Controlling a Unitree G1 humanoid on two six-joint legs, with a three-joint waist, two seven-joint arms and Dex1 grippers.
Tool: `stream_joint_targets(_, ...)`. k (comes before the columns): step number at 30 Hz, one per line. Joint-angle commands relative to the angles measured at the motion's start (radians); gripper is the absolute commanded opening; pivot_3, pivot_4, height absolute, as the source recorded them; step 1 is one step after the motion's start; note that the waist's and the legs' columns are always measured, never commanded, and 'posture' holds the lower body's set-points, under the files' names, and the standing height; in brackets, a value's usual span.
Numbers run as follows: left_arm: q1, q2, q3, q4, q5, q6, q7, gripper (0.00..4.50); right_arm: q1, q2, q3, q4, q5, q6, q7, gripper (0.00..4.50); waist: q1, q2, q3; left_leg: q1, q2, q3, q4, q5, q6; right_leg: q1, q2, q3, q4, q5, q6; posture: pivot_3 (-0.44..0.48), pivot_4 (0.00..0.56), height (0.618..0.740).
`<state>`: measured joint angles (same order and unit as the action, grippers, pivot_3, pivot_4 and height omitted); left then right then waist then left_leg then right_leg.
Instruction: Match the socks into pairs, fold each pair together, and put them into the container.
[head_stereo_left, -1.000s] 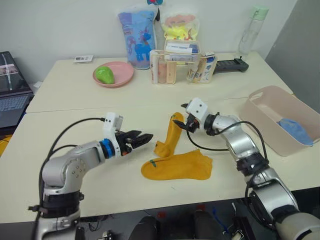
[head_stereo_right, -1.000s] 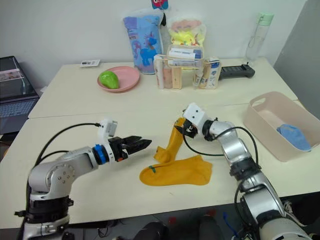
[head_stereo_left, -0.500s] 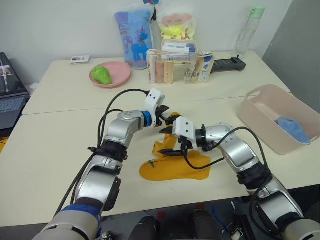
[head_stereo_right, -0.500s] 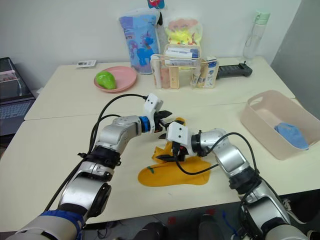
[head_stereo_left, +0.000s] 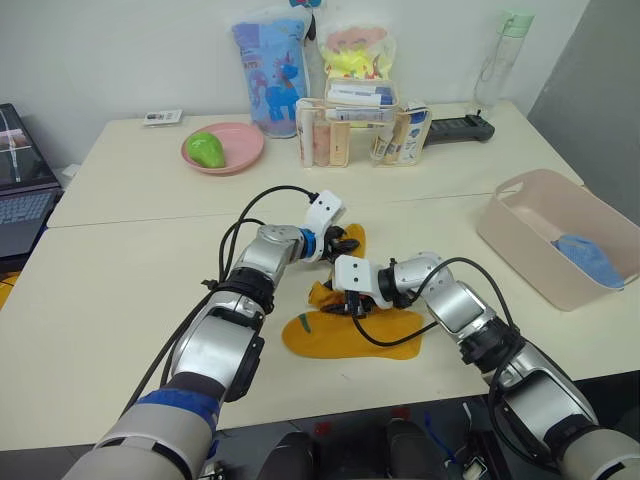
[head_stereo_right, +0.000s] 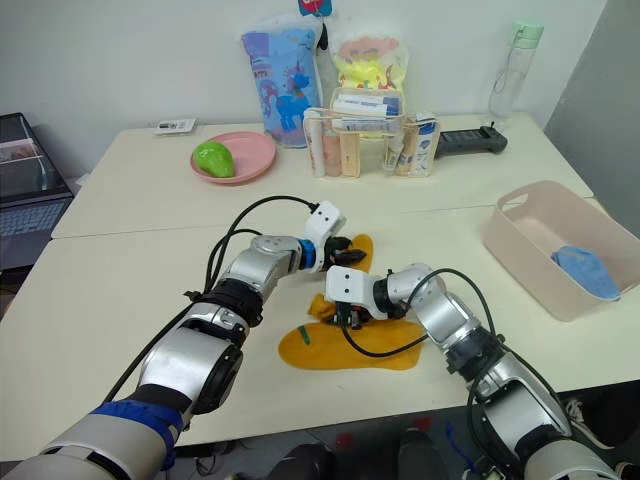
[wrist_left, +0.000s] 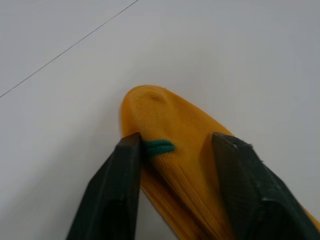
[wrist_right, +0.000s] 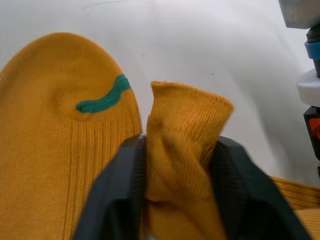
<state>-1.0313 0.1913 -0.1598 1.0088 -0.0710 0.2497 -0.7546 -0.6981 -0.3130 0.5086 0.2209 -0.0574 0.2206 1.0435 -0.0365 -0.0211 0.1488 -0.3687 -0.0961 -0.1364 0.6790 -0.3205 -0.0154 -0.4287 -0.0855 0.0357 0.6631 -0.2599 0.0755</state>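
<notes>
Two mustard yellow socks lie mid-table. One sock (head_stereo_left: 372, 336) lies flat near the front, a green mark at its toe. The other sock (head_stereo_left: 355, 236) stretches away from it, its near end overlapping the flat one. My left gripper (wrist_left: 177, 145) is closing on that sock's far toe end, beside its green mark. My right gripper (wrist_right: 181, 145) is closing on the same sock's cuff, bunched between the fingers (wrist_right: 117, 200). The pink-beige container (head_stereo_left: 520, 190) stands at the right with a light blue sock (head_stereo_left: 590, 258) inside.
At the back stand a pink plate (head_stereo_left: 240, 150) with a green object, a printed pouch (head_stereo_left: 272, 75), a clear organizer (head_stereo_left: 360, 130) with bottles, a water bottle (head_stereo_left: 497, 60) and a black bar (head_stereo_left: 455, 128). A laptop (head_stereo_left: 20, 170) sits off the left edge.
My left arm swung in from the front left to the sock's toe. My right gripper moved from that far end down to the cuff. Both are closing on the sock.
</notes>
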Motion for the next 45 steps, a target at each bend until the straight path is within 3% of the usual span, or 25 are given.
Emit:
stream_joint_targets(1, -0.028, 0.0, 0.026, 0.0, 0.007, -0.018, 0.003, 0.86, -0.01, 0.01, -0.04, -0.063, 0.034, 0.014, 0.005, 0.53, 0.0, 0.0, 0.0, 0.0, 0.0, 0.0, 0.0, 0.0, 0.0, 0.0, 0.0, 0.0, 0.0, 0.0, 0.0, 0.0, 0.15, 0.74)
stream_joint_targets(2, -0.029, 0.001, 0.029, 0.001, 0.01, -0.019, 0.002, 0.52, -0.009, 0.01, -0.045, -0.071, 0.037, 0.019, 0.006, 0.12, 0.0, 0.0, 0.0, -0.001, 0.0, 0.0, 0.0, 0.0, 0.0, -0.001, 0.0, 0.0, 0.0, 0.0, 0.0, 0.0, 0.15, 0.74)
stream_joint_targets(4, -0.027, 0.009, 0.038, 0.004, 0.012, -0.022, 0.001, 0.01, -0.003, 0.002, -0.062, -0.098, 0.05, 0.026, 0.01, 0.0, 0.0, 0.0, 0.0, -0.001, 0.0, 0.0, 0.0, 0.0, 0.0, -0.001, 0.0, 0.0, 0.0, 0.0, 0.0, 0.0, 0.15, 0.74)
stream_joint_targets(18, 0.012, 0.05, 0.132, -0.061, -0.019, -0.003, 0.018, 0.01, 0.014, -0.095, -0.079, -0.172, 0.034, -0.062, 0.045, 0.0, -0.001, 0.0, 0.0, -0.005, 0.0, 0.0, 0.001, 0.0, 0.0, -0.006, 0.0, 0.0, 0.002, 0.0, 0.0, 0.0, 0.15, 0.74)
stream_joint_targets(24, 0.177, 0.136, 0.195, -0.344, -0.071, 0.148, 0.039, 0.01, 0.006, -0.197, -0.067, -0.07, -0.057, -0.277, 0.043, 0.0, -0.016, 0.0, 0.0, -0.01, 0.0, 0.001, 0.002, 0.0, 0.0, -0.013, 0.0, 0.001, 0.004, 0.0, 0.0, 0.0, 0.15, 0.74)
stream_joint_targets(28, 0.344, 0.171, 0.225, -0.63, -0.103, 0.283, 0.089, 0.01, 0.011, -0.248, -0.075, -0.034, -0.061, -0.36, 0.07, 0.0, -0.019, 0.0, 0.0, -0.01, 0.0, 0.001, 0.002, 0.0, 0.0, -0.013, 0.0, 0.0, 0.003, 0.0, 0.0, 0.0, 0.15, 0.74)
stream_joint_targets(32, 0.51, 0.151, 0.243, -0.896, -0.152, 0.412, 0.153, 0.01, 0.016, -0.279, -0.074, -0.003, -0.054, -0.443, 0.104, 0.0, -0.018, 0.0, 0.0, -0.01, 0.0, 0.001, 0.002, 0.0, 0.0, -0.012, -0.001, 0.001, 0.003, 0.0, 0.0, 0.0, 0.15, 0.74)
stream_joint_targets(38, 0.598, 0.096, 0.256, -1.029, -0.193, 0.484, 0.266, 0.01, 0.015, -0.287, -0.07, 0.034, -0.047, -0.544, 0.14, 0.0, -0.01, 0.0, 0.0, -0.01, 0.0, 0.001, 0.003, 0.0, 0.0, -0.012, -0.001, 0.0, 0.003, 0.001, -0.001, 0.0, 0.15, 0.74)
stream_joint_targets(41, 0.62, 0.084, 0.256, -1.067, -0.214, 0.493, 0.282, 0.69, 0.01, -0.271, -0.087, 0.018, -0.009, -0.523, 0.157, 0.75, -0.011, 0.0, 0.0, -0.01, 0.001, 0.002, 0.003, 0.0, 0.0, -0.011, -0.001, 0.0, 0.003, 0.001, -0.001, 0.0, 0.15, 0.74)
stream_joint_targets(45, 0.624, 0.138, 0.277, -1.074, -0.223, 0.459, 0.256, 1.92, 0.038, -0.285, -0.163, -0.065, 0.048, -0.439, 0.119, 2.09, -0.01, 0.0, 0.0, -0.01, 0.001, 0.001, 0.003, 0.0, 0.0, -0.012, 0.0, 0.0, 0.003, 0.001, -0.001, 0.0, 0.15, 0.74)
